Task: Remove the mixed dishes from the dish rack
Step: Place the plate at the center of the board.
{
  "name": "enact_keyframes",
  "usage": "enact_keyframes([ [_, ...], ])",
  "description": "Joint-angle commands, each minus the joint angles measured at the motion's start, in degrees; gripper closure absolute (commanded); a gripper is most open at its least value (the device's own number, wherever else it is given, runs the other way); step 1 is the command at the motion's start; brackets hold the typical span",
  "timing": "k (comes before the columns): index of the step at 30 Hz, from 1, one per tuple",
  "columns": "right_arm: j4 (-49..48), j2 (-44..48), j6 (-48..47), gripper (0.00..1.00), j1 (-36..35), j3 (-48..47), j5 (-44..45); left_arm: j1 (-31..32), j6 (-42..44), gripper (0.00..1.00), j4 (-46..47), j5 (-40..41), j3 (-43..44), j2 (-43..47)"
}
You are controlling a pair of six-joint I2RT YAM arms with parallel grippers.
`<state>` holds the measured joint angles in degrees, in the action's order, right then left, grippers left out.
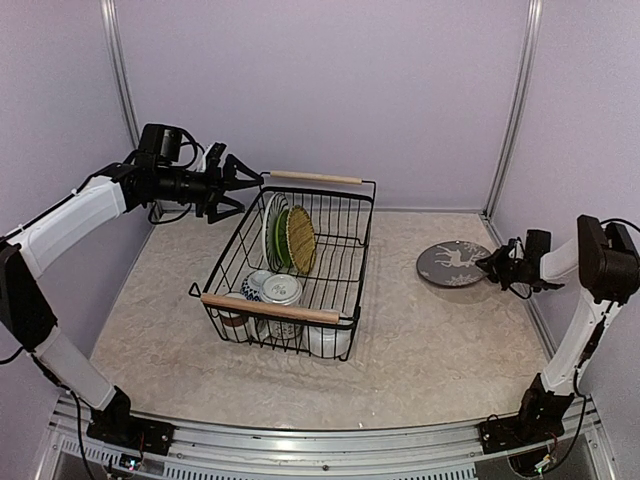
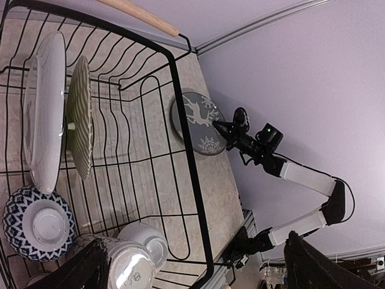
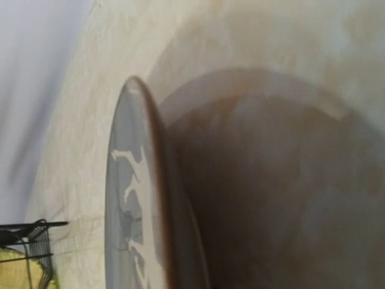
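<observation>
The black wire dish rack (image 1: pixel 352 262) stands mid-table. Upright in its far half are a white plate (image 1: pixel 271 228), a green plate (image 1: pixel 284 240) and an olive striped plate (image 1: pixel 301 240). Its near half holds a blue-patterned bowl (image 1: pixel 256 284), an upturned white mug (image 1: pixel 281 290), a brown mug (image 1: pixel 233 318) and a white cup (image 1: pixel 328 340). My left gripper (image 1: pixel 235 186) is wide open and empty above the rack's far left corner. My right gripper (image 1: pixel 497 265) is at the right edge of a grey deer-patterned plate (image 1: pixel 452 263) held just above the table. Its fingers are hidden.
The rack has wooden handles at its near end (image 1: pixel 270 308) and far end (image 1: pixel 316 178). In the left wrist view the white plate (image 2: pixel 45 108), olive plate (image 2: pixel 80 117), bowl (image 2: pixel 37 223) and grey plate (image 2: pixel 197 122) show. Walls enclose the table on three sides.
</observation>
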<state>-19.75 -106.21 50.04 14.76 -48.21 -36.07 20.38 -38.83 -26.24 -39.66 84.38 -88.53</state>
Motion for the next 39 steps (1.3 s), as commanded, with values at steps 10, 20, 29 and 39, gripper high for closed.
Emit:
enact_keyframes([
  [10, 21.5, 2.01, -17.38, 0.35, 1.0, -8.53, 13.18, -0.05, 1.5, 0.04, -1.71, -0.96, 2.38, -1.47],
  [20, 29.66, 15.41, -23.26, 0.23, -2.76, -1.27, 24.33, 0.15, 1.59, 0.04, -1.92, -0.95, 2.39, -3.15],
  [29, 35.37, 24.72, -25.5, 0.19, -18.62, 1.01, 37.5, 1.23, 3.69, 0.05, -4.23, 1.79, 3.62, -7.4],
  [39, 32.04, 30.11, -26.46, 0.19, -31.58, 3.9, 30.37, 8.84, 14.54, 0.17, -14.53, 30.05, 13.98, -13.43],
])
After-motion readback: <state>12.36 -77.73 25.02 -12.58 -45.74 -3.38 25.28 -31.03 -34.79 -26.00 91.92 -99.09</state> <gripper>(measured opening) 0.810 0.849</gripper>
